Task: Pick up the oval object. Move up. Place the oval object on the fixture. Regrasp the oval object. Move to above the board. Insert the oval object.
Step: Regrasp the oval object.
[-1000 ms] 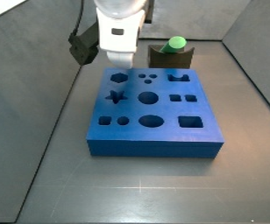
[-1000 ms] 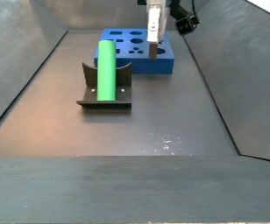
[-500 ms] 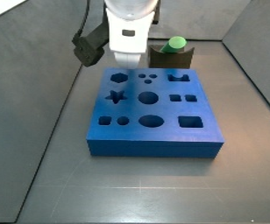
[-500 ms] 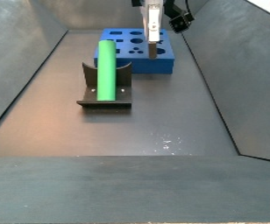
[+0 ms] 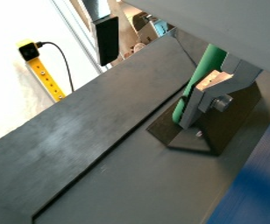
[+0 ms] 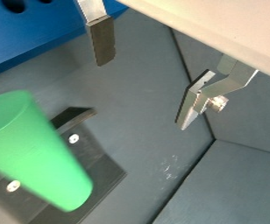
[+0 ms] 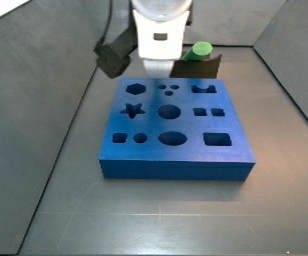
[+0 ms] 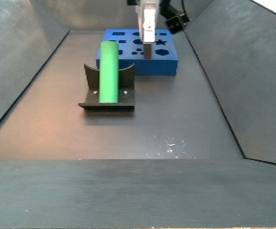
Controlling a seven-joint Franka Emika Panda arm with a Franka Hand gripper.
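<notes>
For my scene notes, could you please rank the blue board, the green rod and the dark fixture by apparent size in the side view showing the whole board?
1. Blue cut-out board, by far.
2. Dark box-like fixture.
3. Bright green oval rod: only its end shows.
The pincer hangs empty above the board's far edge.

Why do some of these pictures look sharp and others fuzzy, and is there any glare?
In a wrist view the oval object sits so close that it is a soft green blur, while the gripper, its jaws apart and empty, looks crisp. In a side view the grey floor shows a small bright glint in front of the fixture. In a side view the board is evenly lit, with soft shadows.
</notes>
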